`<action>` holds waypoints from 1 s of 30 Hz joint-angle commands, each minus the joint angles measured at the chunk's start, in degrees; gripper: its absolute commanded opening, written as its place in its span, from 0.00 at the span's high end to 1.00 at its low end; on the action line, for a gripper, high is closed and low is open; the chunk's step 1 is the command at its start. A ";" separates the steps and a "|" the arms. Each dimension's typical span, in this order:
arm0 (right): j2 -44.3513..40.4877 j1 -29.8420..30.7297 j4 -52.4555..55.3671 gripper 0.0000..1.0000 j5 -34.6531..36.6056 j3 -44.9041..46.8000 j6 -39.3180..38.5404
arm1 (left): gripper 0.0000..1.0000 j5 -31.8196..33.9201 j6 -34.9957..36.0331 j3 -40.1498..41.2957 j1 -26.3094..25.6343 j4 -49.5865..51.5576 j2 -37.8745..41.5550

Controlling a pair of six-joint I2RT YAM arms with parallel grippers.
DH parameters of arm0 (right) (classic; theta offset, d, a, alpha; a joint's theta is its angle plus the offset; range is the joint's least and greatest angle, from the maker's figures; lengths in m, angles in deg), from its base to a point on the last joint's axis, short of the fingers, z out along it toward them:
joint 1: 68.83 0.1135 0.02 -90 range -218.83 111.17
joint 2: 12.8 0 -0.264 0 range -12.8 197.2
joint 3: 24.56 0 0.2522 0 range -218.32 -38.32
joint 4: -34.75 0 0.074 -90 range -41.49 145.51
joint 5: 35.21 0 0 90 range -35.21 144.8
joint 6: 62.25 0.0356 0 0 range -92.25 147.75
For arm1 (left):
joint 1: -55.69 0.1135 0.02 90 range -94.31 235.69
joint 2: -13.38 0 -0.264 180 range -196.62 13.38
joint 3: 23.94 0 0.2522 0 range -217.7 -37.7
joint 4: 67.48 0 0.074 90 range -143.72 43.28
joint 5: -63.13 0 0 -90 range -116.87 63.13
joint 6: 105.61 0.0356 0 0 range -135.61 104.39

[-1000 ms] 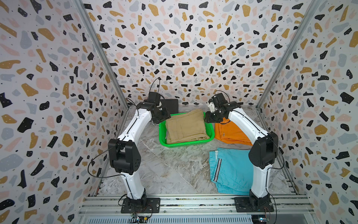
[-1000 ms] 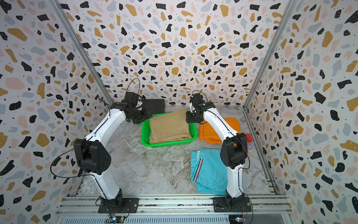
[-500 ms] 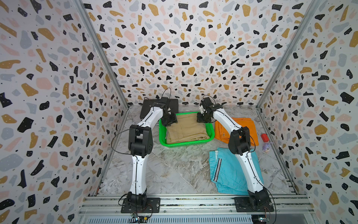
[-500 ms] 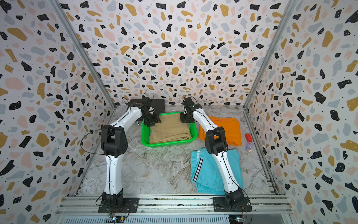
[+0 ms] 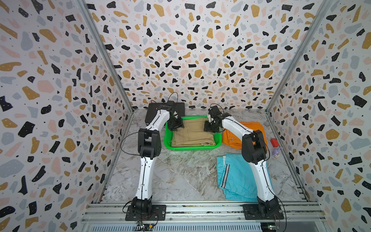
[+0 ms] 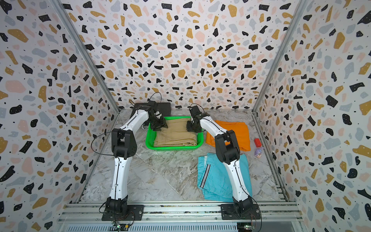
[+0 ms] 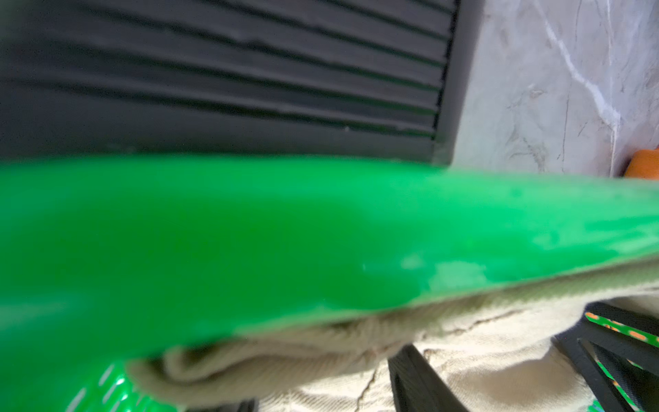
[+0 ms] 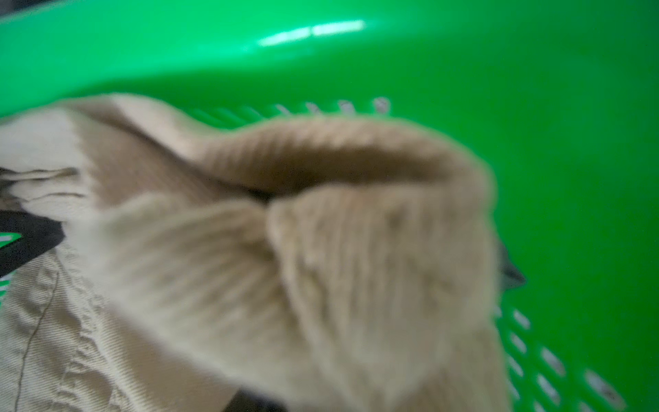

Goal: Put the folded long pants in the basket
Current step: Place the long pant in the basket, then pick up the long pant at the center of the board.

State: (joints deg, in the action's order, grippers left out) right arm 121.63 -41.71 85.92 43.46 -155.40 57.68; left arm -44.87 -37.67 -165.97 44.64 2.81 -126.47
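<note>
Both arms dip into the basket [image 5: 192, 148] at centre frame, one at each far corner of the tan pants [image 5: 192, 132].

The tan pants fill the basket nearly wall to wall, their long side running across the frame along the basket's own, with the stacked folds facing the near rim. The left gripper [image 5: 176, 125] has its fingers [image 7: 410, 374] apart over the cloth. The right gripper [image 5: 210, 126] is buried in a bunched fold (too blurred up close to tell whether it pinches). The basket's far left corner sits tight by a black box [image 5: 152, 114], and orange pants [image 5: 255, 126] lie just beside its right wall. Turquoise pants [image 5: 236, 176] lie at lower right, stripe running up the frame. The bare table [image 5: 176, 176] is open at centre and lower left.
</note>
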 commanded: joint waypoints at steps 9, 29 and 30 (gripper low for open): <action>-21.11 0.12 3.96 0.32 -1.74 5.37 -2.05 | 0.00 4.50 -0.05 15.98 -2.44 -3.04 32.12; -71.60 -7.16 5.92 0.00 11.48 48.95 -3.19 | 0.00 4.02 -31.24 88.06 -38.56 -49.11 65.63; -72.21 -7.16 6.06 0.00 12.16 50.00 -3.04 | 0.00 3.06 -31.35 87.44 -39.75 -50.17 62.36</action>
State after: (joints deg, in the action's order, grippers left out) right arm 51.43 -48.69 90.82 51.70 -107.00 52.92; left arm -42.24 -66.00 -77.28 7.42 -34.45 -60.31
